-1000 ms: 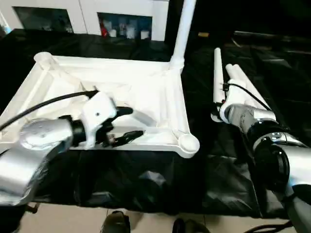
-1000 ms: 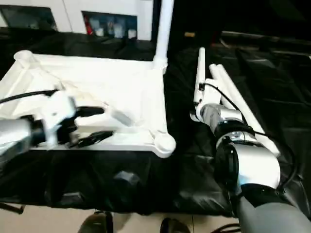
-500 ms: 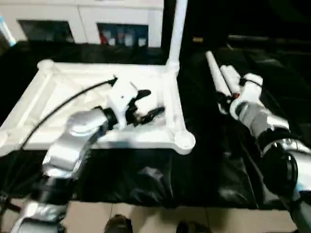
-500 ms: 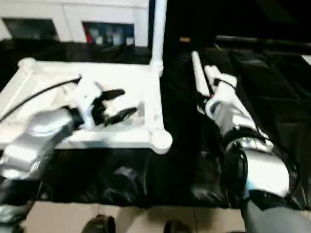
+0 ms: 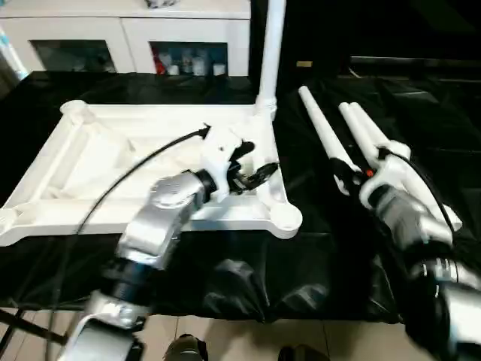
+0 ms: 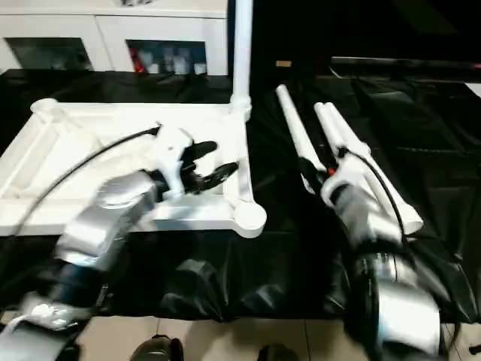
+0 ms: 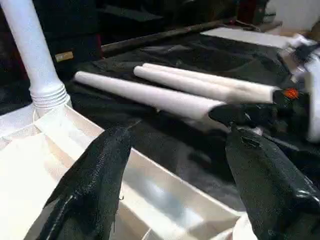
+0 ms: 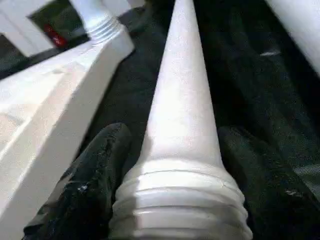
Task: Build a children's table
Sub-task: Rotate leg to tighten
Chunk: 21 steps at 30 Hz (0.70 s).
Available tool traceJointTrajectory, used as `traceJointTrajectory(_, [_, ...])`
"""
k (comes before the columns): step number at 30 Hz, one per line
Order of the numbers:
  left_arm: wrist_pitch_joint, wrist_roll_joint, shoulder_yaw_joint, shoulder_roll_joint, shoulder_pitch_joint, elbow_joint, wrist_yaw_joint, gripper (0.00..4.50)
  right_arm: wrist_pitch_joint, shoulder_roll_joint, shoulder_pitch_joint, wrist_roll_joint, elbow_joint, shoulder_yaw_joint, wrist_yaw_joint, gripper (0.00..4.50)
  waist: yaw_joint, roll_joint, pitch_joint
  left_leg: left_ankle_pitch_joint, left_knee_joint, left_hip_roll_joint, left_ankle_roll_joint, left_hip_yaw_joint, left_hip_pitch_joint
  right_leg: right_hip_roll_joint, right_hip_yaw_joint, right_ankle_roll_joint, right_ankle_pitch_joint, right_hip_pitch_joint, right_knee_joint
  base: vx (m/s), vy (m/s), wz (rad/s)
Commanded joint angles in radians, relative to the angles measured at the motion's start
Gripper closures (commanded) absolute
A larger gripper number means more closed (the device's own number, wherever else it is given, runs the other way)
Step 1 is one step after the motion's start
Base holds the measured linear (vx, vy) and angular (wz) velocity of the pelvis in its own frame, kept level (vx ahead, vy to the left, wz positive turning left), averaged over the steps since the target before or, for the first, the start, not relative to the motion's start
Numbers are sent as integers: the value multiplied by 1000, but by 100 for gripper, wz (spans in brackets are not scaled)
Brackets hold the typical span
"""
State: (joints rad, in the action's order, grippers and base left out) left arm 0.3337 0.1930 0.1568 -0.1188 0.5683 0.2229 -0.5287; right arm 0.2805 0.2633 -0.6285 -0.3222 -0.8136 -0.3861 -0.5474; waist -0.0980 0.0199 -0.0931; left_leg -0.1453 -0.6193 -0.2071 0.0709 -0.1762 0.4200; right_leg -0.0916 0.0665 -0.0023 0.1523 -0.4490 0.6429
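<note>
A white plastic tabletop (image 5: 90,162) lies upside down on a surface draped in black sheeting (image 5: 248,271), ribbed underside facing up, with round sockets at its corners. One white leg (image 5: 269,53) already stands upright in the far right corner socket. The near right socket (image 5: 285,219) is empty.

The left gripper (image 5: 252,169) reaches over the right part of the tabletop, near its right rim, its two black fingers (image 7: 95,175) spread apart and holding nothing.

To the right of the tabletop, loose white tapered legs lie on the black sheeting, side by side and pointing away from the robot. The right gripper (image 8: 170,165) is at the near end of the leftmost loose leg (image 5: 325,138). Its black fingers sit on either side of that leg's ribbed end (whether they actually press against it cannot be told).

At the far edge stands a white cabinet (image 5: 128,34) with glass doors.
</note>
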Motion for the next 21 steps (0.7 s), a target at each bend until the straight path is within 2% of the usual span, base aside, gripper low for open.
traceJointTrajectory(1, [20,33,-40,25,30,32,32,103,53,-12,41,-66,161,1,-29,178,-3,-15,108,-254,61,-3,-36,-3,-25,-32,-24,-151,365,71,-103,0,0,0])
traceJointTrajectory(2, [34,51,-58,39,36,42,40,103,71,-19,72,-88,219,5,-39,178,0,-17,104,-254,62,0,-39,-6,-25,-28,-23,-141,377,69,-110,0,0,0])
traceJointTrajectory(3, [34,51,-58,39,36,42,40,103,71,-19,72,-88,219,5,-39,178,-5,-16,108,-253,62,-2,-39,-2,-27,-32,-23,-137,381,70,-108,0,0,0])
traceJointTrajectory(5, [69,100,-96,67,46,56,49,103,120,-42,146,-153,345,-4,-59,178,0,-20,106,-247,62,0,-38,-3,-21,-32,-20,-132,393,71,-110,0,0,0])
traceJointTrajectory(6, [86,120,-111,78,50,63,49,103,145,-55,181,-184,405,-11,-62,178,-3,-18,103,-250,61,2,-46,-6,-28,-30,-23,-126,402,66,-116,0,0,0])
traceJointTrajectory(8, [152,171,-139,109,57,70,49,103,198,-82,264,-253,525,-23,-77,179,0,-15,105,-264,66,-1,-50,-1,-25,-32,-18,-126,419,68,-116,0,0,0])
traceJointTrajectory(10, [182,196,-147,125,59,70,47,103,214,-89,294,-274,564,-24,-84,180,0,-13,106,-268,68,-3,-50,1,-28,-33,-17,-127,417,67,-120,0,0,0])
traceJointTrajectory(11, [204,213,-155,139,63,76,49,103,234,-95,318,-293,602,-24,-83,180,3,-12,106,-269,70,-3,-47,3,-23,-33,-16,-130,413,70,-120,0,0,0])
traceJointTrajectory(12, [205,214,-156,140,64,77,49,103,235,-95,319,-294,603,-24,-83,180,2,-12,105,-276,71,-3,-46,3,-27,-33,-15,-127,421,69,-123,0,0,0])
traceJointTrajectory(13, [256,241,-179,171,86,115,77,103,266,-102,356,-323,667,-23,-72,180,6,-8,101,-286,71,0,-42,0,-25,-30,-14,-118,437,69,-128,0,0,0])
traceJointTrajectory(14, [269,245,-187,182,98,140,90,103,278,-103,371,-333,693,-22,-69,180,2,-8,102,-299,70,-2,-40,1,-33,-32,-14,-113,451,65,-131,0,0,0])
traceJointTrajectory(15, [278,245,-190,192,107,160,98,103,285,-102,384,-340,711,-20,-69,180,6,-6,99,-318,71,0,-38,3,-34,-32,-11,-107,473,65,-137,0,0,0])
traceJointTrajectory(17, [283,248,-193,200,118,182,99,103,306,-101,402,-365,749,-21,-67,180,8,-8,103,-300,78,1,-39,7,-26,-34,-7,-86,470,78,-139,0,0,0])
traceJointTrajectory(19, [294,278,-220,219,129,199,107,103,328,-98,421,-397,786,-22,-78,180,7,-8,105,-288,77,2,-45,6,-26,-35,-7,-75,469,75,-144,0,0,0])
traceJointTrajectory(20, [312,317,-257,240,142,218,124,103,348,-95,441,-420,822,-21,-84,180,9,-8,104,-287,77,2,-46,5,-25,-36,-8,-76,471,75,-144,0,0,0])
traceJointTrajectory(21, [312,317,-257,240,142,218,124,103,348,-95,441,-420,822,-21,-84,180,3,-5,106,-287,74,3,-49,3,-31,-37,-8,-79,479,71,-148,0,0,0])
